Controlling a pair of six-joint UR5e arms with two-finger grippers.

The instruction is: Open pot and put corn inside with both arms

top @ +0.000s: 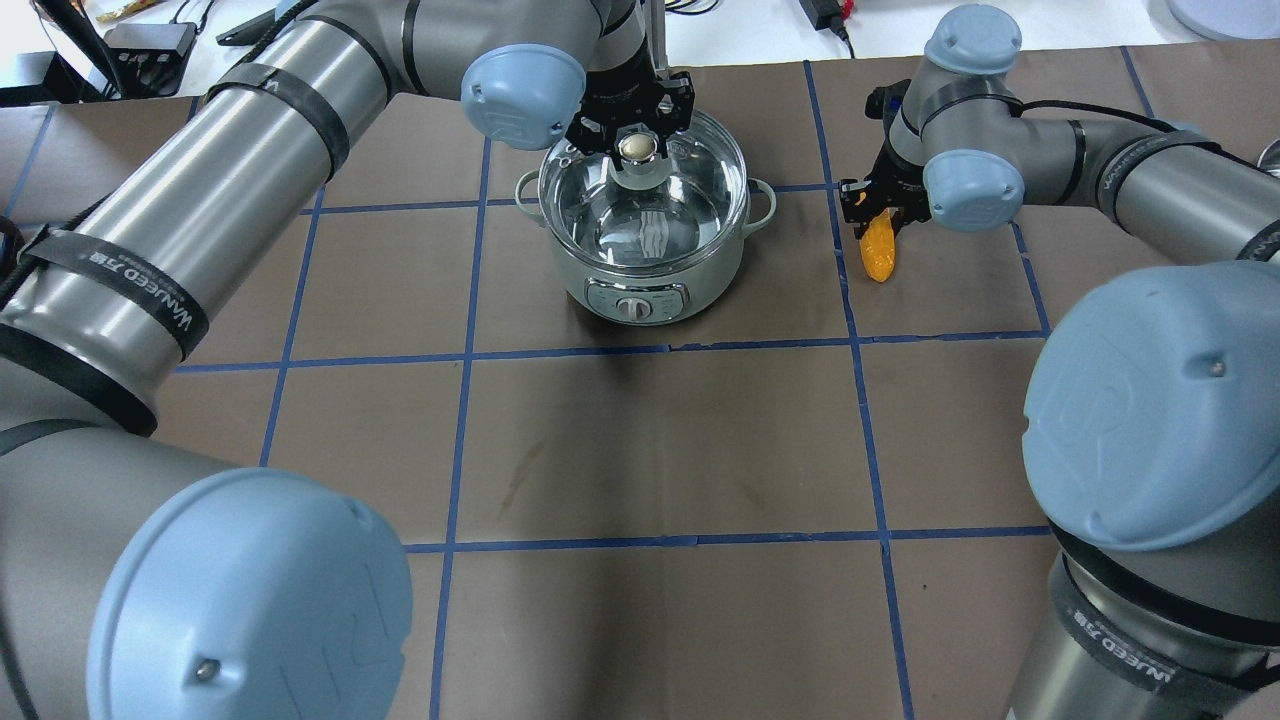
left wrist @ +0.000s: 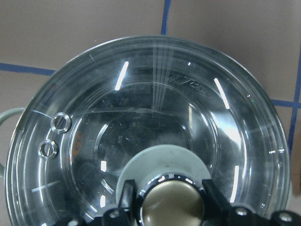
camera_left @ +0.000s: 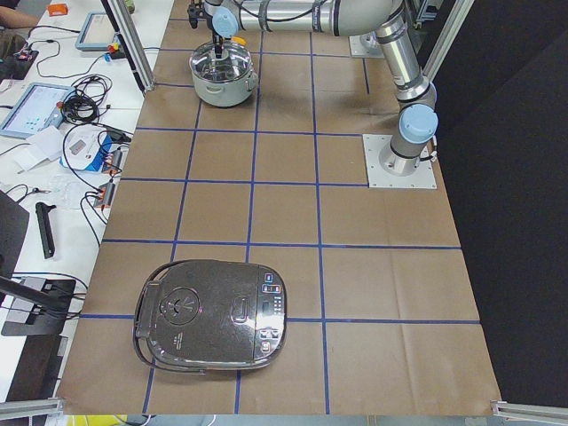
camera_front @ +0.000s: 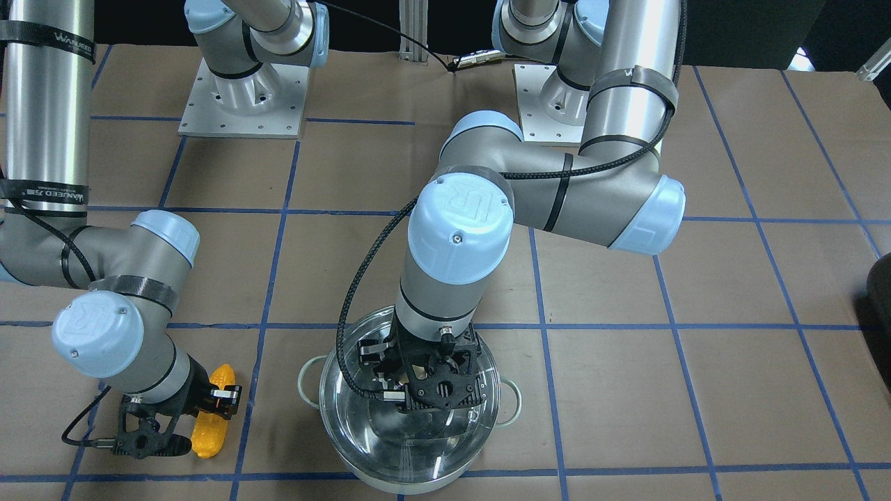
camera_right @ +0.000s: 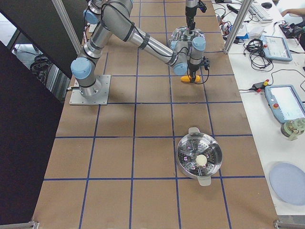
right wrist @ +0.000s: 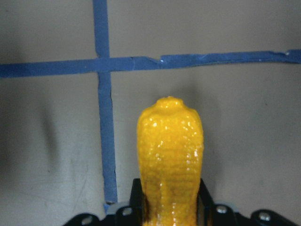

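The shiny pot [top: 700,285] with pale green side handles stands on the paper-covered table, its glass lid [top: 650,225] over it. My left gripper [top: 640,150] comes down from above and is shut on the lid's knob [left wrist: 170,207]; the left wrist view shows a finger on each side of the knob. I cannot tell whether the lid rests on the rim or is slightly raised. The orange-yellow corn [top: 880,255] lies low at the table beside the pot. My right gripper [top: 878,215] is closing on the corn's near end [right wrist: 170,155]. The pot [camera_front: 397,483] and corn [camera_front: 209,431] also show in the front view.
A closed rice cooker [camera_left: 209,315] sits at the table's left end. A steamer insert [camera_right: 199,157] sits toward the right end, and a blue plate [camera_right: 288,183] lies off the table there. The arm base plates [camera_front: 243,104] are at the robot's side. Blue tape lines grid the table.
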